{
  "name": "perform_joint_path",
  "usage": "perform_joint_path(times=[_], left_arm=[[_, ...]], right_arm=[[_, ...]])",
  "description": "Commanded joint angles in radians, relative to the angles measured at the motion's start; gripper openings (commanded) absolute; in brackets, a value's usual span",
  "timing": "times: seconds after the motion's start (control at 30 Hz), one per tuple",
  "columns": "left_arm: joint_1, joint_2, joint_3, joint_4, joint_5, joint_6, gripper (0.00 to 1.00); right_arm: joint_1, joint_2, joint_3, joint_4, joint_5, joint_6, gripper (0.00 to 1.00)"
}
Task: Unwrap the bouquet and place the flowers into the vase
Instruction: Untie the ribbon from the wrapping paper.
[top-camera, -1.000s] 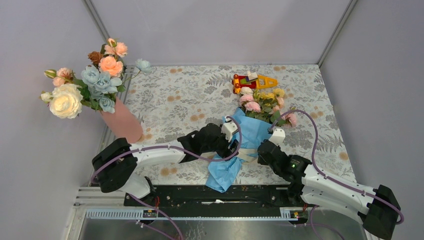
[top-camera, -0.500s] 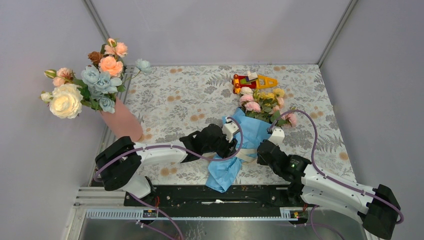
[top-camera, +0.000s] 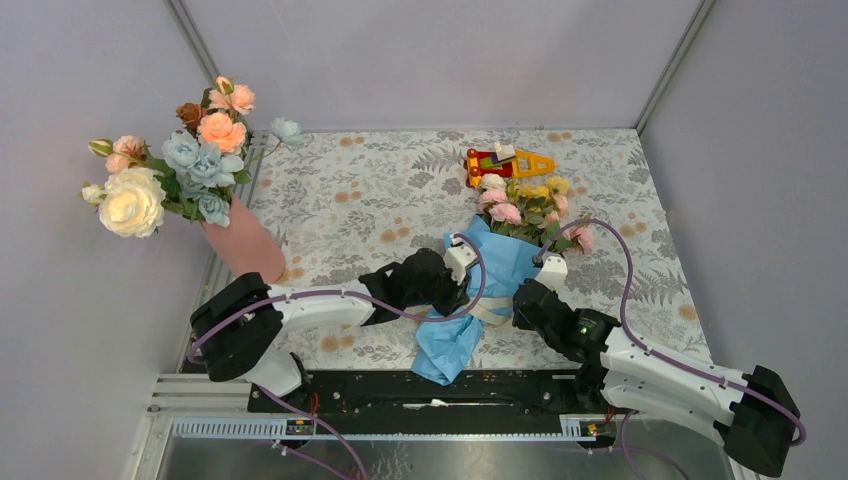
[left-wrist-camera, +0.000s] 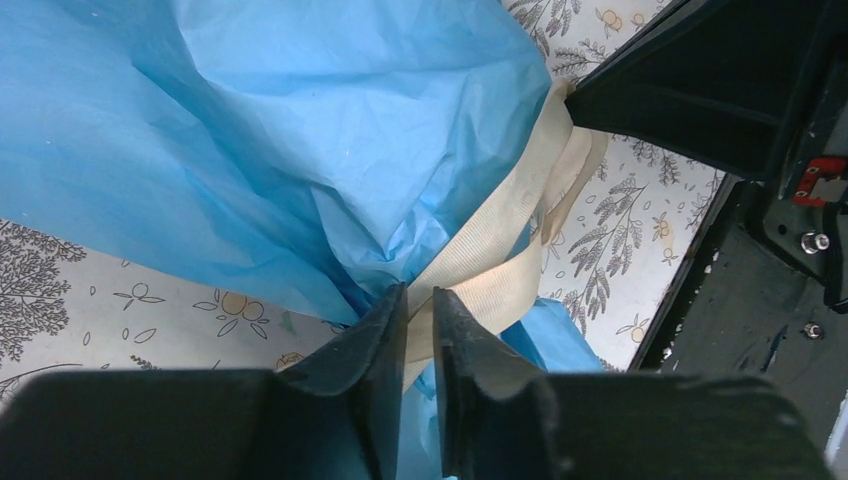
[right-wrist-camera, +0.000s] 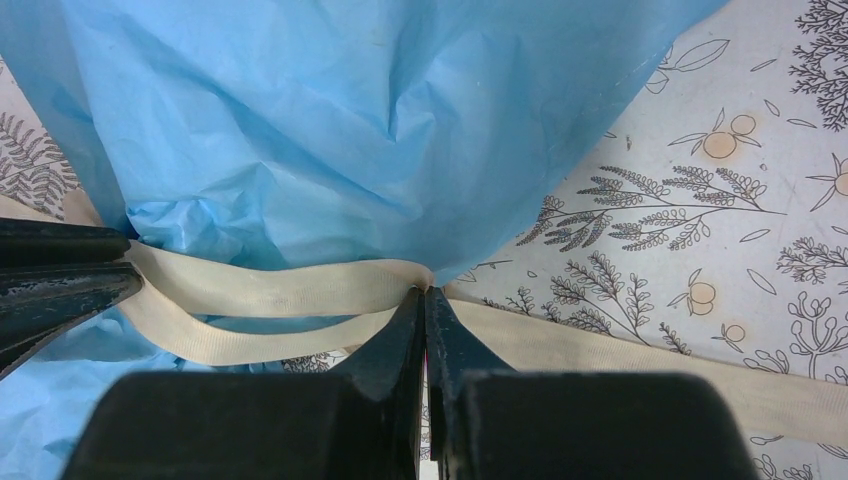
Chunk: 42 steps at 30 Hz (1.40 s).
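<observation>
We see the bouquet lying mid-table between both arms. Our right gripper pinches the ribbon tight as an anchor. The left gripper straddles another strand to pull, and we cannot tell if it bites. The vase stands far left.

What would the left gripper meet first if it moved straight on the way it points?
The cream ribbon, right ahead of the left gripper, then the crinkled blue paper behind it. Depth is unclear; the ribbon may sit partly between the jaws.

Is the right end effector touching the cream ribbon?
Touching. The right wrist view shows the right end effector pinched shut on the ribbon.
</observation>
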Motion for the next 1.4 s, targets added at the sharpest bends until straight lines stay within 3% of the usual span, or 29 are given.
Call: perform_joint_path(times=[0.0,0.17,0.8,1.23,1.37], left_arm=[[-0.007,-0.014,-0.008,0.046,-0.011,-0.005,0.15],[-0.009,-0.030,-0.024,0.056,-0.022,-0.015,0.00],[0.005,-0.170,-0.184,0.099,-0.407,-0.204,0.00],[0.158,-0.193,-0.274,0.040,-0.434,-0.439,0.00],[0.181,-0.213,-0.297,0.056,-0.430,-0.448,0.00]], right_arm=[[-0.008,0.000,0.012,0.018,0.013,0.002,0.00],[-0.008,-0.004,0.010,0.016,0.026,-0.001,0.00],[-0.072,-0.087,-0.074,-0.116,0.108,0.208,0.00],[-0.114,-0.140,-0.141,-0.118,0.101,0.307,0.00],[-0.117,-0.173,-0.156,-0.118,0.106,0.316,0.00]])
